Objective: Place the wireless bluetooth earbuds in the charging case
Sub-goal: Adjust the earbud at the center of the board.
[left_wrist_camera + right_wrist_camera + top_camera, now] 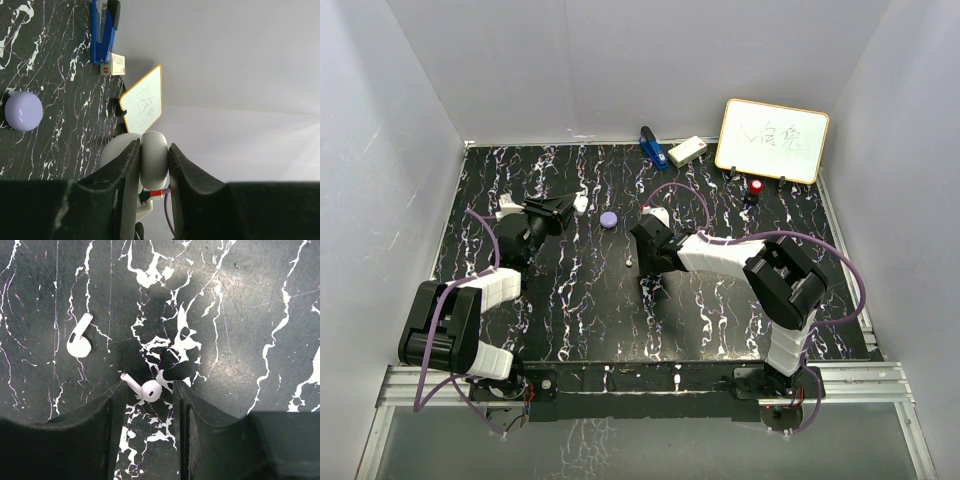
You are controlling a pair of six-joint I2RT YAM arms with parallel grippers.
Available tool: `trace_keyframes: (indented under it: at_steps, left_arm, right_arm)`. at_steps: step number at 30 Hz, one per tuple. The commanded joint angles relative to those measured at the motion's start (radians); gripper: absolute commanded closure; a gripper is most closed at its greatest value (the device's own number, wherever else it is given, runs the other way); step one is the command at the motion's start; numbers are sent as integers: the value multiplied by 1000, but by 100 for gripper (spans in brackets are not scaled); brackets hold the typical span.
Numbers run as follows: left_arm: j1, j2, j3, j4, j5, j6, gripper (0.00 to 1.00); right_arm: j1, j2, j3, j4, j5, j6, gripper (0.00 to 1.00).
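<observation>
- White plastic is all we see of the buds: two wireless earbuds lie loose on the black marbled surface [570,300], and neither is in a case yet.
- Our left end effector [154,147] is clenched on the white charging case [154,165], at about 10 o'clock from the middle of the surface in the top view. We cannot tell from these views whether its lid stands open.
- Our right end effector [148,390] is released, with its fingers [116,410] apart on either side of the first earbud [150,390]. That bud lies on the surface with its stem pointing to about 10 o'clock in the wrist view. The stem tip is close to one finger, but we see no pinch.
- The second earbud [79,343] lies at about 10 o'clock from the first, outside the fingers and untouched.
- A purple case [608,219] sits just at 4 o'clock of the white one and nothing is touching it. We see no purple buds in any view.
- We judge the task to be at an early stage, with the case secured and the first pick lined up but not made.
- What is left, by our reckoning:
  - close on the first bud and lift it
  - carry it toward 10 o'clock to the held case and seat it
  - do the same for the second bud
</observation>
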Motion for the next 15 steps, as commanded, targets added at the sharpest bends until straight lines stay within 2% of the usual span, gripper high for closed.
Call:
trace_keyframes:
  at_steps: [1, 15]
  left_arm:
    - [6, -12, -4, 37, 16, -3, 100]
    - [6, -12, -6, 32, 18, -2, 100]
  right_arm:
    - [-5, -48, 7, -14, 26, 2, 59]
    - [-4, -58, -35, -56, 118, -31, 56]
